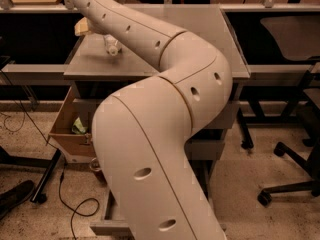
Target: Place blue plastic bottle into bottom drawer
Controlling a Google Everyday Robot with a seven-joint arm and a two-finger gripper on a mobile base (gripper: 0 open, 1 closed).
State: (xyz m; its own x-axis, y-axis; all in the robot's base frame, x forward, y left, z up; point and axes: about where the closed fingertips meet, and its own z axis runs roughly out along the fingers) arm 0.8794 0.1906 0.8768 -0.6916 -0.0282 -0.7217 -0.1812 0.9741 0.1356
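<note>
The blue plastic bottle (112, 46) lies on the grey cabinet top (90, 64), near its far left, white cap towards me. My cream arm (165, 49) sweeps from the bottom of the view up over the cabinet top, and its forearm passes right beside the bottle. My gripper is at the top left, partly hidden behind the forearm. The bottom drawer (109, 223) stands pulled out at the cabinet's foot. Only its left wall and front edge show; my arm hides the rest.
The yellowish piece at the cabinet top's far left edge is part of my gripper. An open cardboard box (67, 136) stands left of the cabinet. A black cable (70, 204) lies on the floor. Office chair bases (287, 184) stand at the right.
</note>
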